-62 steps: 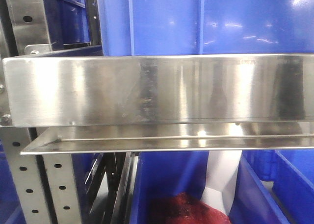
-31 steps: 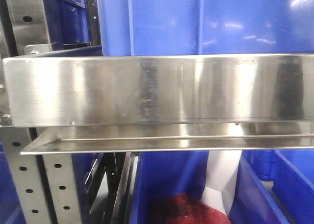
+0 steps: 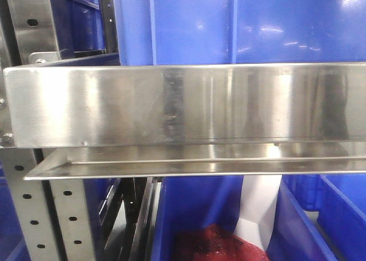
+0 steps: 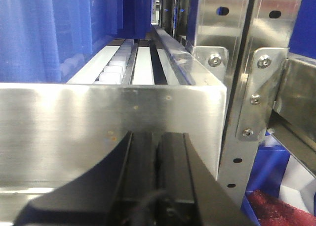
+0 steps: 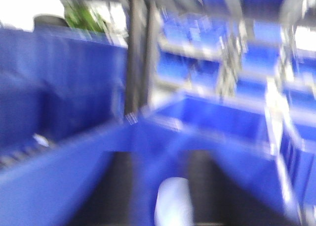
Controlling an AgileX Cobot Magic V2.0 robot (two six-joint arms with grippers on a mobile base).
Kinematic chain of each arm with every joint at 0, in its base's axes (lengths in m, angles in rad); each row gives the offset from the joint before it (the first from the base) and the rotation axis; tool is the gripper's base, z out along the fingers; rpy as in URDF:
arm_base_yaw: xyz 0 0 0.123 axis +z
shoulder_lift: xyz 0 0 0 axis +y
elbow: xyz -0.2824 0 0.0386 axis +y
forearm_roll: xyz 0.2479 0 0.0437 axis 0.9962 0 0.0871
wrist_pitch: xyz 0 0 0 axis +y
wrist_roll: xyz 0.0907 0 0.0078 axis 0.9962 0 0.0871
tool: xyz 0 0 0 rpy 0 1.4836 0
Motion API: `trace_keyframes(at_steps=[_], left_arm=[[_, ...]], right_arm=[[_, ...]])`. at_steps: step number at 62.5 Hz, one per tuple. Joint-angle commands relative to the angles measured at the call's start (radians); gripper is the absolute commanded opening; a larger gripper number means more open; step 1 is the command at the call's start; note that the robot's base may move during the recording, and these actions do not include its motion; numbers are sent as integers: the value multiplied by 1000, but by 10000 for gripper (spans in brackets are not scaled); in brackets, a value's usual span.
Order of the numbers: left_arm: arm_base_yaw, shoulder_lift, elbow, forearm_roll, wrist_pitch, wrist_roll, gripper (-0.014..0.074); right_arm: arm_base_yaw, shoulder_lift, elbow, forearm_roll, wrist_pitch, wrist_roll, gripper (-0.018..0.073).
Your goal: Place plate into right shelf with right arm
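The right wrist view is heavily motion-blurred. My right gripper [image 5: 163, 159] shows as two dark fingers [image 5: 121, 186] standing well apart over blue bins. A pale bluish-white rounded shape, probably the plate [image 5: 173, 203], sits low between them, nearer the right finger; I cannot tell whether it touches either finger. The right shelf's brushed steel front edge [image 3: 183, 104] fills the front view, with a large blue bin [image 3: 229, 24] on it. Neither arm nor plate shows there. My left gripper [image 4: 158, 137] is shut and empty, just in front of a steel shelf edge [image 4: 98, 122].
Perforated grey uprights [image 3: 28, 215] stand at the left. Below the shelf, a blue bin [image 3: 194, 207] holds red material [image 3: 214, 244] and a white sheet [image 3: 260, 204]. The left wrist view shows bolted uprights [image 4: 247, 87] and white roller tracks [image 4: 118, 67].
In the front view a dark reflection on the right of the shelf's front edge has faded. Nothing else there differs.
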Motion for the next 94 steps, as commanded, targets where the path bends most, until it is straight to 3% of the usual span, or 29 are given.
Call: trace_keyframes(at_steps=[1, 3, 27, 64, 72, 86, 94], left_arm=[[-7, -7, 8, -6, -87, -3, -47], [-7, -7, 8, -6, -87, -3, -47], [-7, -7, 8, -6, -87, -3, -47], [-7, -7, 8, -6, -87, -3, -47], [-7, -7, 8, -6, -87, -3, -47], [-7, -7, 8, -6, -87, -3, -47], [-7, -7, 8, -6, -87, -3, -47]], right_arm=[[-5, -74, -34, 0, -2, -8, 75], [-5, -94, -34, 0, 17, -7, 36], [-5, -157, -32, 1, 113, -6, 55], [-23, -180, -11, -19, 73, 7, 55], [-78, -258, 64, -103, 72, 138, 55], [-215, -472, 289, -267, 31, 473, 55], [-245, -573, 431, -385, 33, 653, 55]])
